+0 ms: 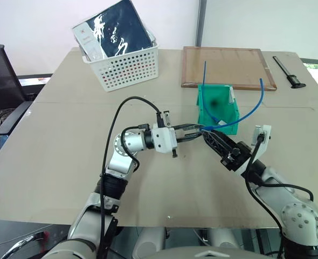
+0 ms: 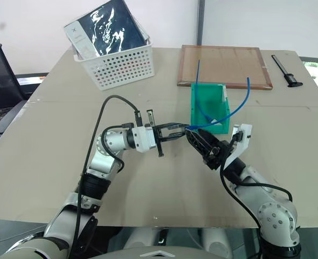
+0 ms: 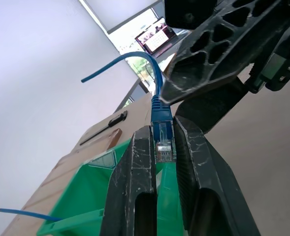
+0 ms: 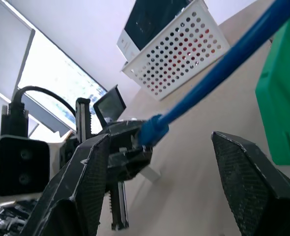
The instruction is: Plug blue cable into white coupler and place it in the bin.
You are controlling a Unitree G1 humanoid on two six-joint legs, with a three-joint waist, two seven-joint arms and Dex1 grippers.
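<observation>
Clamped between the left gripper's [image 3: 163,147] black fingers, thin bright-blue network cable [image 1: 245,114]: plug end at the fingertips, long axis running rightward, arcing up beside the small green plastic bin [image 1: 215,110]. Right gripper [image 4: 159,147]: fingers apart, straddling the cable without gripping.

Silver arms [image 1: 121,156] — black cables, seemingly latticed fingers [image 3: 218,34]

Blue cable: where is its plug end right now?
In the left eye view, the blue cable has its plug clamped in the left gripper mid-table, just in front of the green bin; the cable arcs up rightward past the right gripper.
</observation>
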